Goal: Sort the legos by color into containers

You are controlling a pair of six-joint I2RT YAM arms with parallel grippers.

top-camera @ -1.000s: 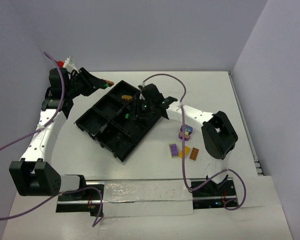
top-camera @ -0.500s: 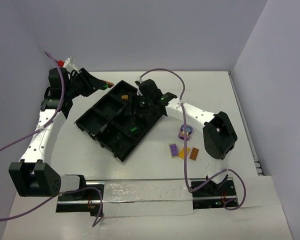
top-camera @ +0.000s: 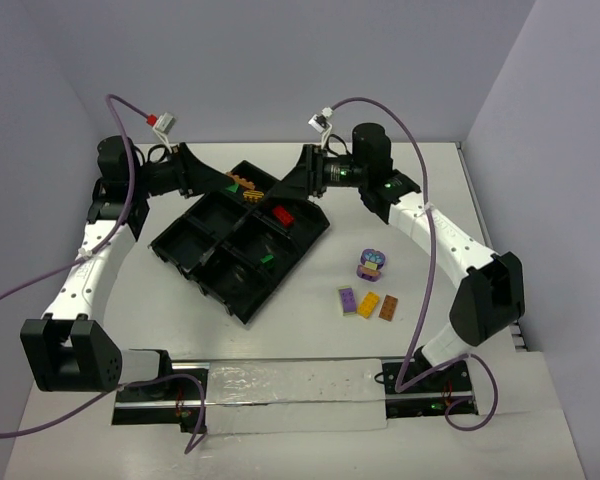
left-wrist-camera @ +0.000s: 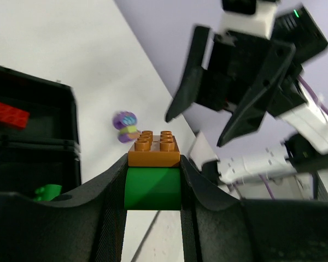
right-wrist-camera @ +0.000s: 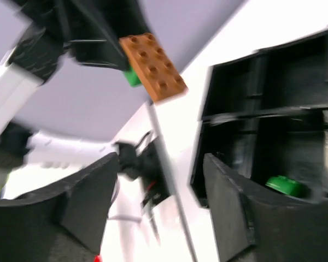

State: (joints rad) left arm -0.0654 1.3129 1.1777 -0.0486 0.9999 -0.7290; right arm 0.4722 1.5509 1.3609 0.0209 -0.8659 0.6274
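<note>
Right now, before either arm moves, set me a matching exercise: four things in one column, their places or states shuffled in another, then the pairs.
1. red brick
2. brown-on-green stack
3. rounded purple piece
4. right gripper

A. open, holding nothing
B. in a compartment of the tray
C. on the table, right of the tray
D. clamped in the left gripper

Pairs: 1-B, 2-D, 3-C, 4-A.
</note>
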